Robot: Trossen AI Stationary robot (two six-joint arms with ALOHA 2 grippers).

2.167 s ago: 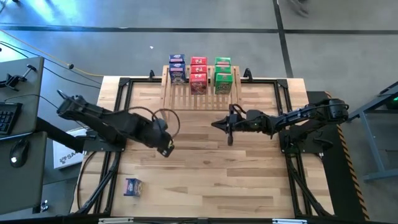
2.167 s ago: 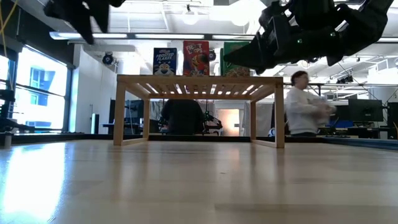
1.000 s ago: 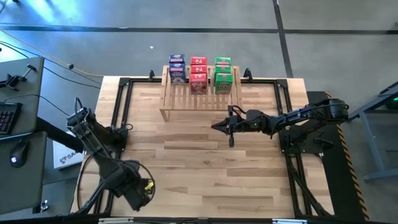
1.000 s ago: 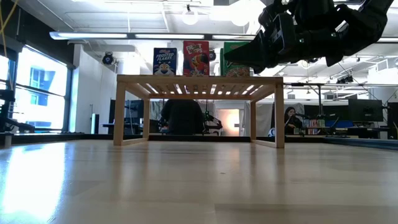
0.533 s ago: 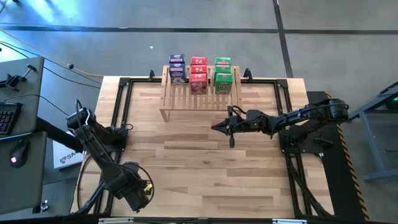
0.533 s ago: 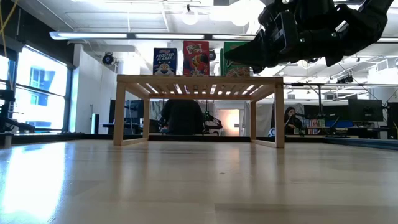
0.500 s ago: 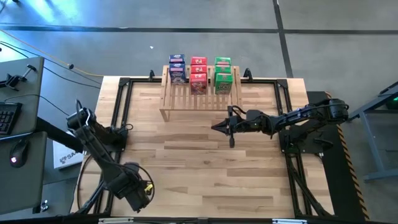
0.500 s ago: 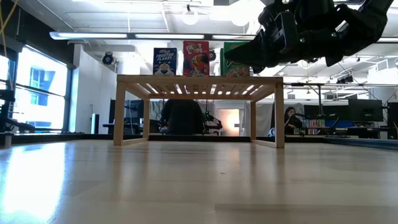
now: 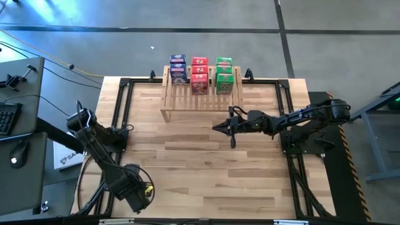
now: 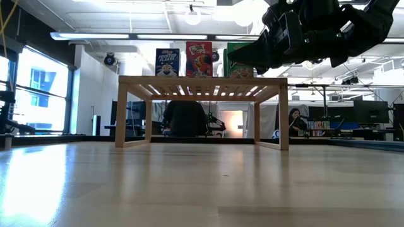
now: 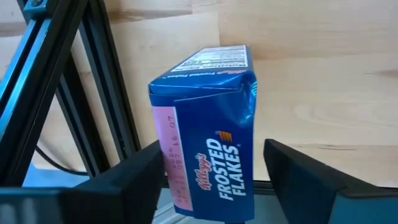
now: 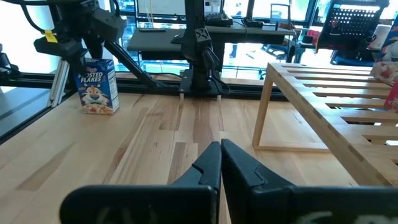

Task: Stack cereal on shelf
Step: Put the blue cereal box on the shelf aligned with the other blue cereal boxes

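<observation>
1. The left gripper (image 9: 139,194) is at the table's near left corner, fingers (image 11: 134,171) spread either side of a blue cereal box (image 11: 208,127); contact is unclear.
2. The right gripper (image 9: 232,130) hovers mid-table, shut, empty.
3. Eight boxes (image 9: 200,75) sit on the shelf (image 9: 200,100).

Glossy printed-card cereal box (image 11: 208,130) on smooth pale-wood table (image 11: 323,74).
</observation>
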